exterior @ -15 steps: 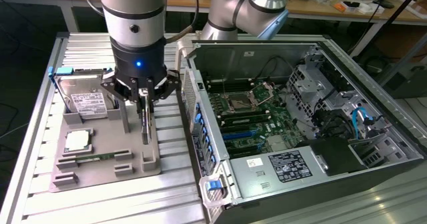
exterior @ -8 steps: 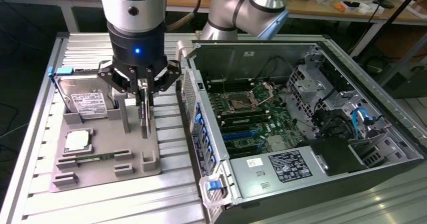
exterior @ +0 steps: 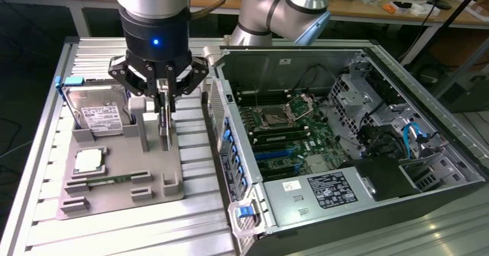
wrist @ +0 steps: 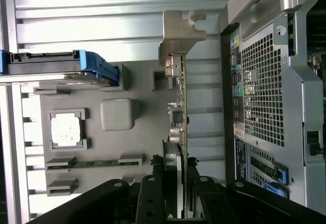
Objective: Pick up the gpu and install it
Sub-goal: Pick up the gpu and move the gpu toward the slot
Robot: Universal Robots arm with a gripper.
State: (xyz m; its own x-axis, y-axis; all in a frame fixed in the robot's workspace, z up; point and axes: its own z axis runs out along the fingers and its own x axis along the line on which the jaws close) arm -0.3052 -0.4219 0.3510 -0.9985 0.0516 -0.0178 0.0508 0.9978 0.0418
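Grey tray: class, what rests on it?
Blue-framed silver hard drive, square silver processor chip, narrow green memory stick, upright dark circuit card in the black tool. The card's bottom edge is hidden.

Wooden benches [exterior: 359, 12] (cluttered) behind ribbed metal table [exterior: 114, 233]; floor [exterior: 19, 113] perhaps dark.

Bare metal bracket [wrist: 178, 35] on gpu [wrist: 183, 102]

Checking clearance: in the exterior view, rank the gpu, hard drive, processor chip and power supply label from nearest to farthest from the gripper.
1. gpu, upright between the fingers of the gripper.
2. hard drive, to the exterior view's left.
3. processor chip, lying flat on the tray.
4. power supply label, inside the computer case, exterior view's right.
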